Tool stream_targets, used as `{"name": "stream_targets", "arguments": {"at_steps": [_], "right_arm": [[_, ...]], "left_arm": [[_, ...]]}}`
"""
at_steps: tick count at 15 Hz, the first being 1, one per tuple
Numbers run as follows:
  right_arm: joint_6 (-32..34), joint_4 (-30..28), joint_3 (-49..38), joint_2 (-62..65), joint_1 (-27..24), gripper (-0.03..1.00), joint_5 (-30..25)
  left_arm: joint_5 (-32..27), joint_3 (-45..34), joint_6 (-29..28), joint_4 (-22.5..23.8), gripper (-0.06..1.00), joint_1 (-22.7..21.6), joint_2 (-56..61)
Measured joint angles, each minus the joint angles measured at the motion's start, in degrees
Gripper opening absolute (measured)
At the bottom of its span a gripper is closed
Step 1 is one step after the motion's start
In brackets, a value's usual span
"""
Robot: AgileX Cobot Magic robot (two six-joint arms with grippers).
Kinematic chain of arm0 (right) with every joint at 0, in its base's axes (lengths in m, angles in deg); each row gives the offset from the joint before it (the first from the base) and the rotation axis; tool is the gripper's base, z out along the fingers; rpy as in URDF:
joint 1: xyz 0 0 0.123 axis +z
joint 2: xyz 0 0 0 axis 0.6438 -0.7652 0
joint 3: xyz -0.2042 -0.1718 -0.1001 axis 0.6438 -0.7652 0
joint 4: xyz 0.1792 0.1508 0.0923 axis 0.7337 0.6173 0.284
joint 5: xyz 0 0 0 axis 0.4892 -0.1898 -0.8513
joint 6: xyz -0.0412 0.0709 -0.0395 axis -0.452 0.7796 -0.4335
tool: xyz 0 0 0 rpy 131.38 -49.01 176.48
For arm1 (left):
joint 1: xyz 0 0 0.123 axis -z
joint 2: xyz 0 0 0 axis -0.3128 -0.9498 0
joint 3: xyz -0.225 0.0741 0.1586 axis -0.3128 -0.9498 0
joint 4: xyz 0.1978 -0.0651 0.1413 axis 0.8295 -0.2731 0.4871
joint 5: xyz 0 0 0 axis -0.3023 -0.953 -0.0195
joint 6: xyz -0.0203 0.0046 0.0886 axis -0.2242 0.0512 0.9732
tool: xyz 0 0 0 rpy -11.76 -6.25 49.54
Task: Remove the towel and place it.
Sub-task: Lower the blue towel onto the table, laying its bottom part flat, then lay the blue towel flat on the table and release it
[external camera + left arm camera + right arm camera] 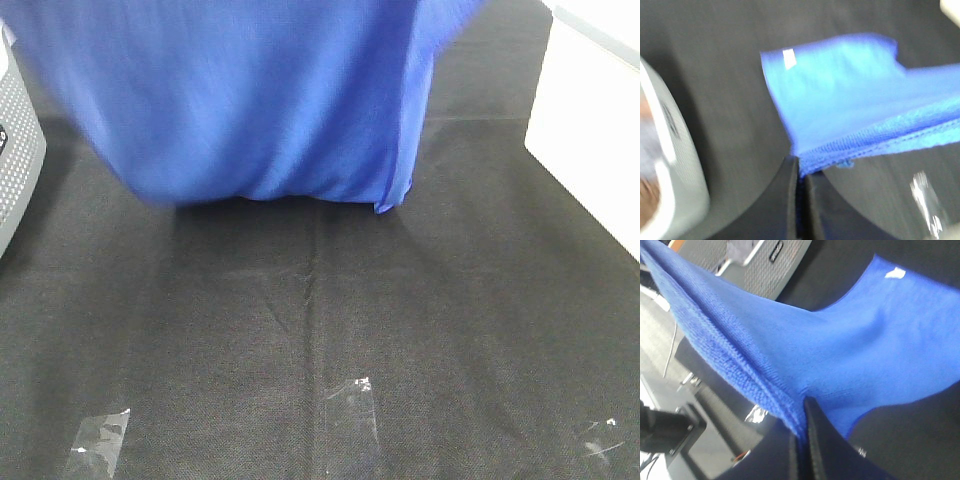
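From the high camera, the large royal-blue microfibre towel (270, 100) hangs as a broad curtain across the far part of the scene, over a bench (470, 330) covered by a black woven cloth sheet (250, 320). Its lower hem sags near the cloth; whether it touches, I cannot tell. Neither gripper shows here. It drapes in loose folds, so I judge it soft, light and limp: it should swing and trail, and it will not hold any shape. A grey perforated container (15, 150) stands at the left edge and a white box (590, 130) at the right. The wide stretch of cloth between them carries only short strips of clear tape (355, 400).

In the left wrist view, the left gripper (799, 162) is clamped tight on the stitched edge of the towel (850, 90), which falls away towards a small white tag (789, 58) at one corner. That thick hem looks like the safest hold, since the pile should not slip easily.

In the right wrist view, the right gripper (801, 412) is likewise pinched onto the hem, and the towel (880, 340) stretches away taut along its upper edge. Spreading the two holds apart should keep it flat when laid down.
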Motion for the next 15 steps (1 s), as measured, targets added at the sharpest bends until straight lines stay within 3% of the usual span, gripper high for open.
{"name": "stream_targets", "arguments": {"at_steps": [7,15], "right_arm": [[0.17,1.66,-20.80,12.15,0.11,0.00,0.06],[2.75,2.12,-42.57,23.95,0.11,0.00,0.40]], "left_arm": [[1.03,-23.72,-1.32,-7.91,0.00,0.00,13.29],[1.32,-42.11,-2.46,-15.53,0.00,0.00,24.01]]}}
